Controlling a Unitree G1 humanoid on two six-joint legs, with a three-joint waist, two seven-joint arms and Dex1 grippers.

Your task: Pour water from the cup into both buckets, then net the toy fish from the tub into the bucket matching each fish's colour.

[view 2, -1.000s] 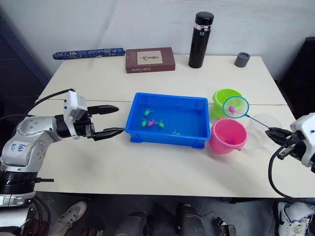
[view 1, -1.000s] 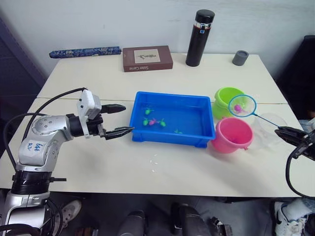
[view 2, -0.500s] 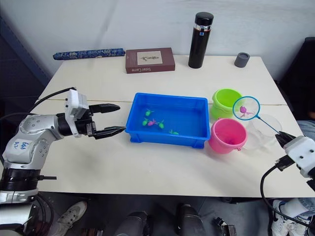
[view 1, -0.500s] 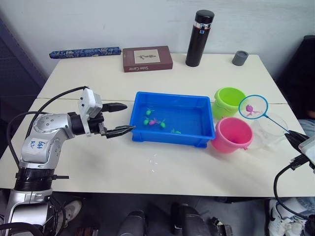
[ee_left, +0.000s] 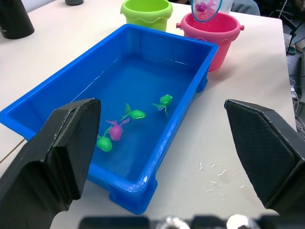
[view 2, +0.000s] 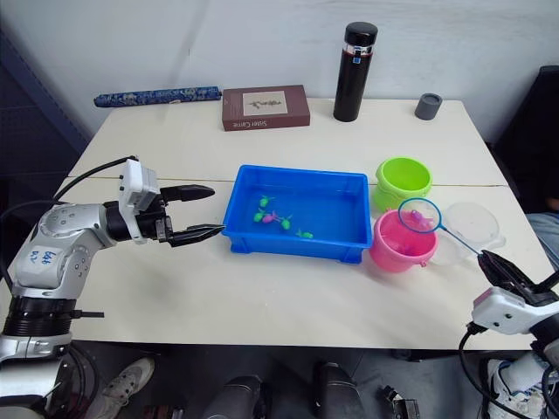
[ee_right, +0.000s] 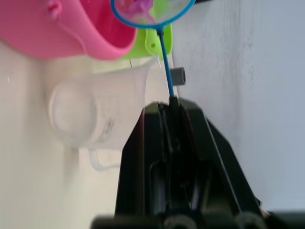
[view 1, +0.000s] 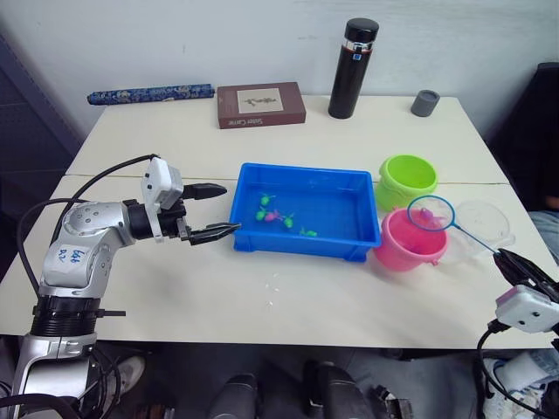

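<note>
The right gripper (view 2: 491, 266) sits low at the right edge of the frame, its black fingers pinched tight on the thin handle of the net (view 2: 419, 216). The net's blue ring hangs directly over the pink bucket (view 2: 397, 249), right of centre, and a pink fish (ee_left: 202, 6) lies in the mesh. The green bucket (view 2: 403, 181) stands just behind the pink one, a little higher in the frame. The clear cup (view 2: 470, 230) rests on the table (view 2: 262, 297) just to the right of the pink bucket, under the net's handle.

The blue tub (view 2: 296, 215) fills the middle of the frame, with water and several toy fish in it: four green fish (ee_left: 135, 113) and one pink fish (ee_left: 116, 130), clustered toward its left half.

At centre left the left gripper (view 2: 194, 212) hovers beside the tub's left end, fingers spread wide and holding nothing.

Along the top of the frame stand a black flask (view 2: 354, 59), a small grey cup (view 2: 427, 106), a brown box (view 2: 265, 106) and a long patterned blue roll (view 2: 155, 95).
</note>
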